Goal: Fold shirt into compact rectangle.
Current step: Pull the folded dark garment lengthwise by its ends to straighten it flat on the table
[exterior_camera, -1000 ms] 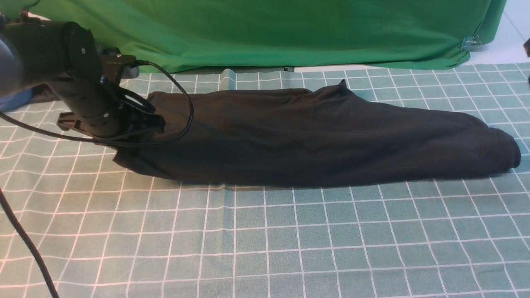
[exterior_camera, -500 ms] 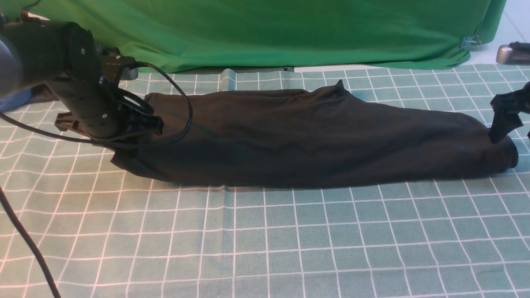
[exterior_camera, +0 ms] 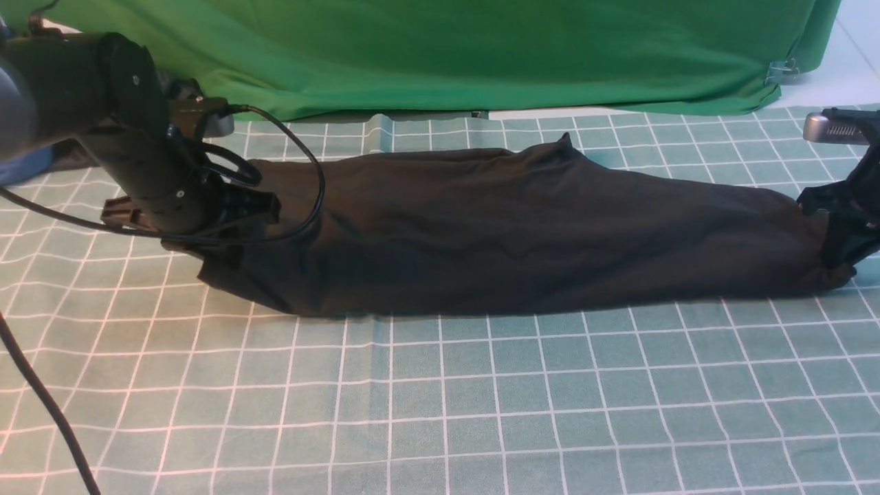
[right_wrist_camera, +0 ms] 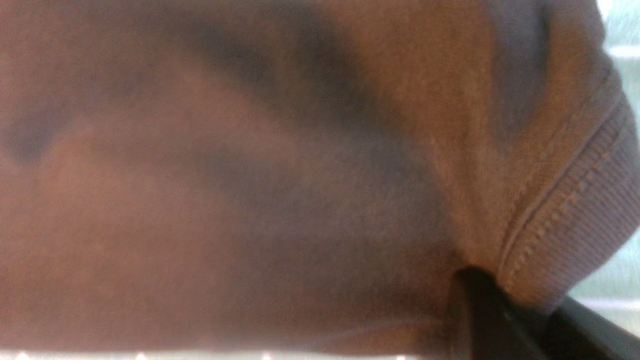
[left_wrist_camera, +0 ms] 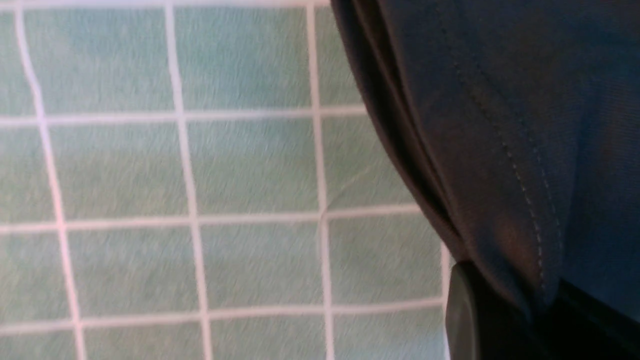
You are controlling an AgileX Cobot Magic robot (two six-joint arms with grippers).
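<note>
shirt (exterior_camera: 522, 227) lies as a long band across the checked cloth (exterior_camera: 440, 399); we find left gripper (exterior_camera: 237, 206) and right gripper (exterior_camera: 839, 240) each pinching one end, apparently to pull the shirt toward the front.

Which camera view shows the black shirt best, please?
The front view: nearly the whole shirt lies there as a long strip across the checked cloth. The left wrist view shows only a stitched hem edge; the right wrist view only blurred fabric and a ribbed edge.

Dark shirt (left_wrist_camera: 500, 125) hem (stitched edge) pinched in left claw (left_wrist_camera: 530, 310); checked tablecloth (left_wrist_camera: 200, 165) beneath.
</note>
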